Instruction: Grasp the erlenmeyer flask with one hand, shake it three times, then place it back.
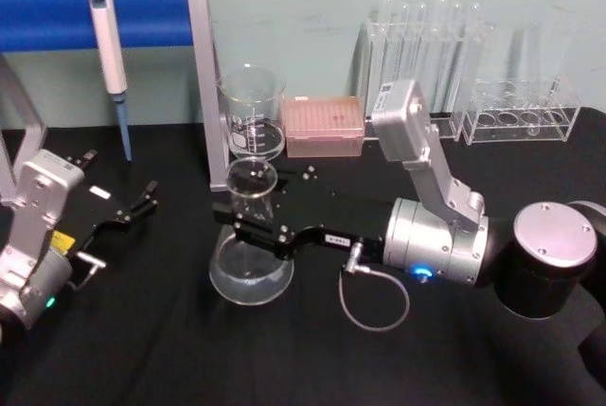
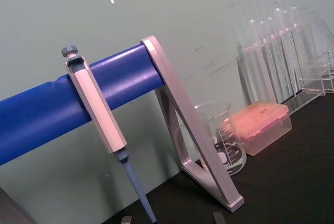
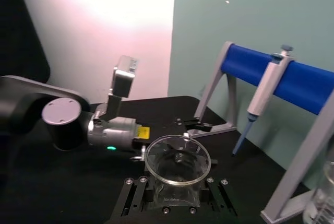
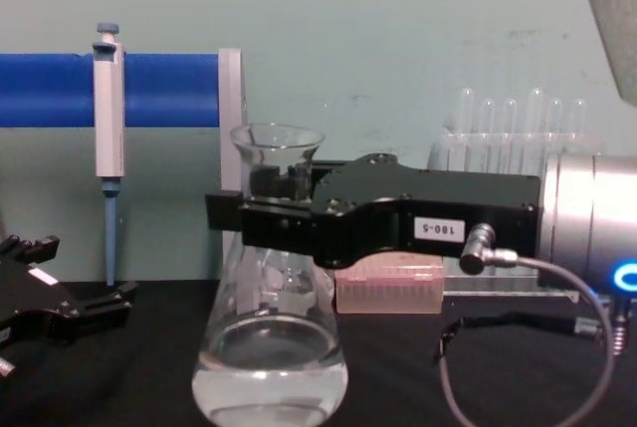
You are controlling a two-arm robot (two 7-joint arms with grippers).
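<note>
1. Black tabletop (image 1: 142, 349) against a pale green wall (image 1: 312, 8); the flask (image 1: 248, 278), holding some clear liquid (image 4: 269, 367), is upright near the middle, just in front of a beaker (image 1: 252, 113).
2. Right end effector (image 1: 251, 221) is clamped on the flask's neck, below the lip; left end effector (image 1: 142, 200) is parked at left, jaws apart.
3. Shaking: a firm neck grip, short strokes and an upright flask should keep the liquid in and avoid the beaker.

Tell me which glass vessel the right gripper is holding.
The conical flask, clamped at its neck by the right gripper; the straight-walled beaker stands free behind it.
</note>
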